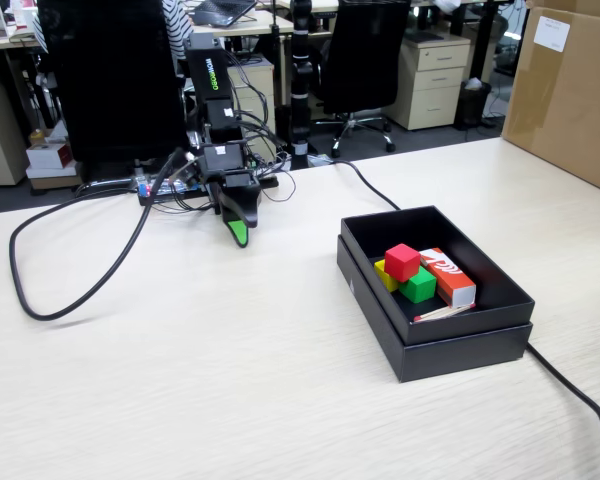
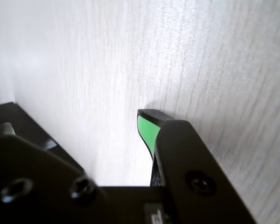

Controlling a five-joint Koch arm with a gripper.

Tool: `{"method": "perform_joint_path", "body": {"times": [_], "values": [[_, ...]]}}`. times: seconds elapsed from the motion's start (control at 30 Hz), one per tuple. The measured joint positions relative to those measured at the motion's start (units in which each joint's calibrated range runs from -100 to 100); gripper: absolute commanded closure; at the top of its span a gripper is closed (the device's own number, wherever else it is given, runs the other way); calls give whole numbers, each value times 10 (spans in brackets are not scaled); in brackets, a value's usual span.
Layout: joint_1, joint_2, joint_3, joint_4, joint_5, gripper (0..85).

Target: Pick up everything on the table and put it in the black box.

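Note:
The red cube (image 1: 402,261), the green cube (image 1: 418,285) and the yellow cube (image 1: 385,275) lie bunched together inside the black box (image 1: 380,232), which stands on the table (image 1: 230,380) at the right. My gripper (image 1: 234,232) is well to the left of the box, pointing down with its tip just at the tabletop. In the wrist view the gripper (image 2: 77,120) is open: one green-padded finger (image 2: 147,130) stands at the right, the other jaw swings off to the left, and only bare wood shows between them. It holds nothing.
A red-and-white carton (image 1: 450,277) lies in the box beside the cubes. A black cable (image 1: 75,290) loops over the table's left side, and another (image 1: 570,385) runs off behind the box. A big brown carton (image 1: 570,95) stands at the far right.

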Motion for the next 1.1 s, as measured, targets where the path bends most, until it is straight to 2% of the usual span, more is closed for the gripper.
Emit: {"method": "perform_joint_path", "body": {"times": [0.1, 1.1], "values": [[0, 0, -16, 33, -6, 339], [-2, 0, -16, 33, -8, 352]]}}
